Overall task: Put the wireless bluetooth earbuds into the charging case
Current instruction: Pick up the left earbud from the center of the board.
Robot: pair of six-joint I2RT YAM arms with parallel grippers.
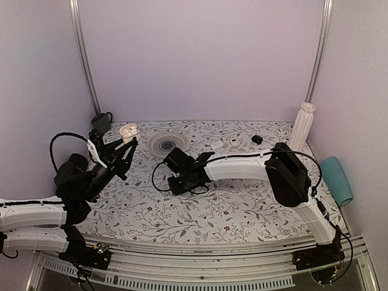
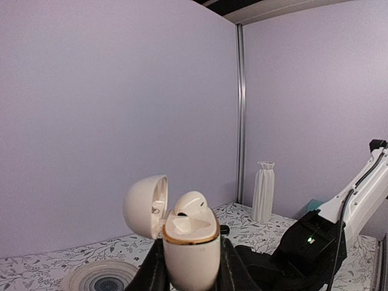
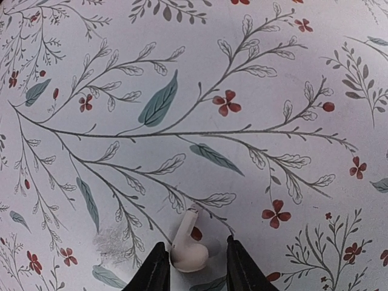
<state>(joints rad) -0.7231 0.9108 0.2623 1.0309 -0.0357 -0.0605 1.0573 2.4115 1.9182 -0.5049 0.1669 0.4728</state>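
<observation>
My left gripper (image 2: 191,270) is shut on the white charging case (image 2: 191,248) and holds it upright above the table's far left (image 1: 129,131). The hinged lid (image 2: 145,206) is swung open to the left. One white earbud (image 2: 193,205) sits in a well, its head sticking up. My right gripper (image 3: 195,244) is open and low over the table's middle (image 1: 174,183). The second earbud (image 3: 189,251) lies on the cloth between its fingers, close against the left finger (image 3: 156,267), with a gap to the right finger (image 3: 237,264). In the top view this earbud is hidden under the gripper.
A striped plate (image 1: 168,143) lies at the back centre. Two small white pieces (image 1: 217,144) (image 1: 234,142) and a small black piece (image 1: 257,139) lie to its right. A white vase (image 1: 302,125) and a teal roll (image 1: 336,180) stand at the right. A dark cup (image 1: 102,122) is at the back left.
</observation>
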